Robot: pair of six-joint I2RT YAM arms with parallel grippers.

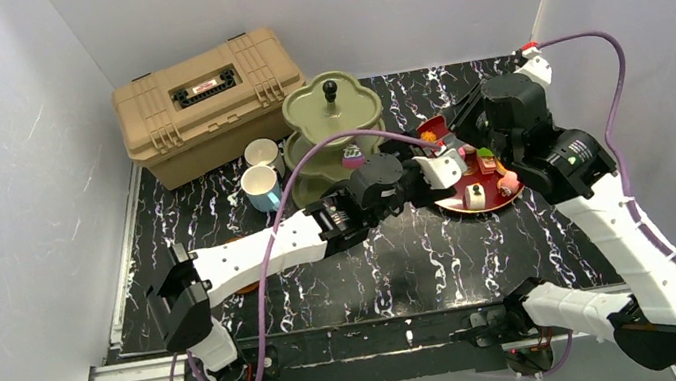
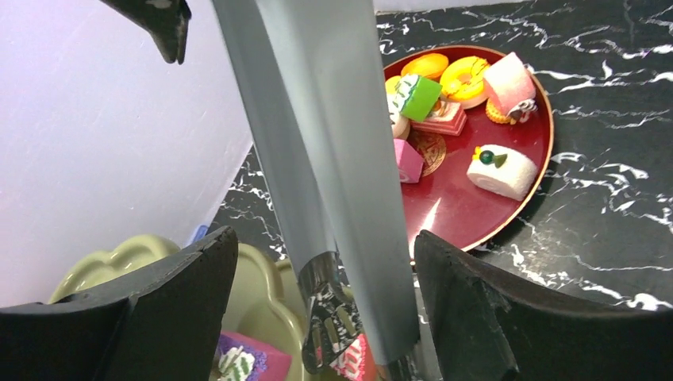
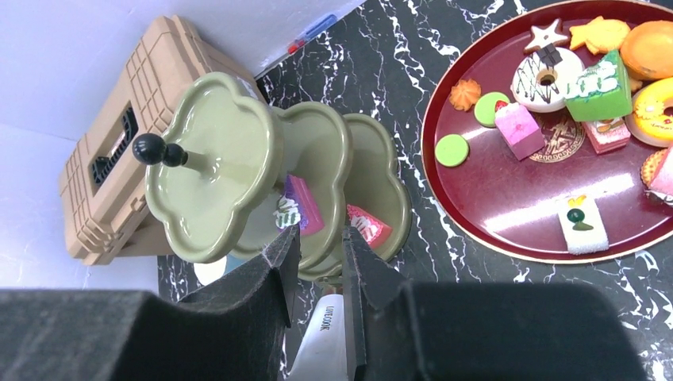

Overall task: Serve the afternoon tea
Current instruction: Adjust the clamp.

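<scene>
The olive-green three-tier stand [image 1: 312,113] [image 3: 214,159] has a pink-purple cake [image 3: 298,205] and a red cake [image 3: 367,226] on its lower tiers. Several toy cakes and donuts lie on the dark red tray [image 1: 482,201] [image 2: 460,198] [image 3: 508,198]. My right gripper [image 1: 453,118] [image 3: 321,234] is to the right of the stand and shut on the white handle of a pair of tongs [image 3: 321,341]. The grey tongs [image 2: 333,159] run down between the jaws of my open left gripper [image 1: 423,178] [image 2: 325,238]. Their shiny metal tips hang just above the red cake [image 2: 353,361].
A tan toolbox [image 1: 204,99] stands at the back left. A white mug [image 1: 260,151] and a light-blue mug [image 1: 260,187] sit left of the stand. White walls close in both sides. The right arm [image 1: 623,229] arches over the tray's right side.
</scene>
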